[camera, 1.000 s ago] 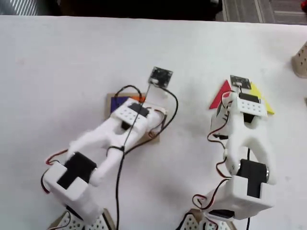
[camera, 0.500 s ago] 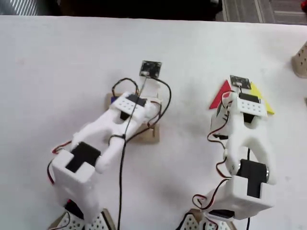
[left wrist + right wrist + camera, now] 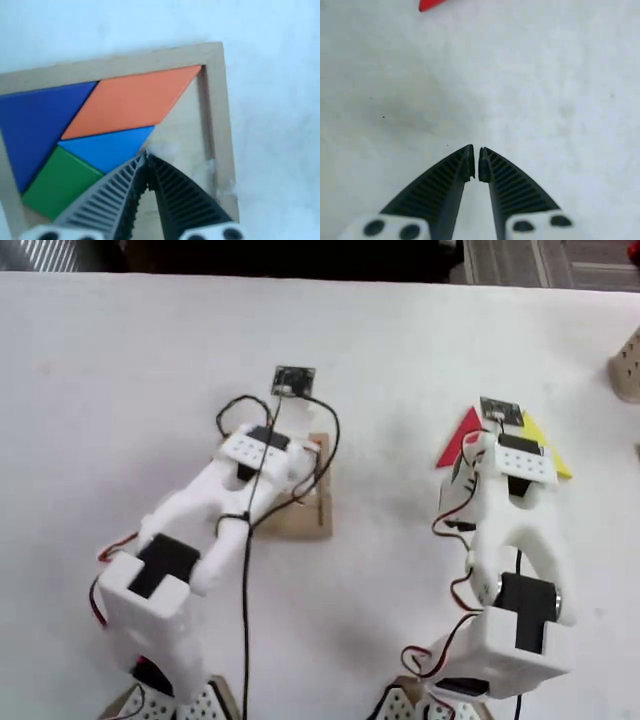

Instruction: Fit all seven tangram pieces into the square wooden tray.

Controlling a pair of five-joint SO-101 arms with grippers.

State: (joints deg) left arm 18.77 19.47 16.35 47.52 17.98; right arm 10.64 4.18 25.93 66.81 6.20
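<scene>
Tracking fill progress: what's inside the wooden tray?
Dark blue triangle, orange parallelogram, light blue triangle, green piece; bare tray floor beside them. The shut left tool covers part of the floor.

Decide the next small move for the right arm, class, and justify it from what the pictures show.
Probably open the right gripper and ease it toward the red triangle. Its jaws are shut on nothing over the bare table, and the red triangle lies outside the wooden tray, where bare floor shows.

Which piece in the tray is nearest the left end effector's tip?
The light blue triangle, beside the left end effector; orange parallelogram, green square and dark blue triangle lie farther off.
</scene>
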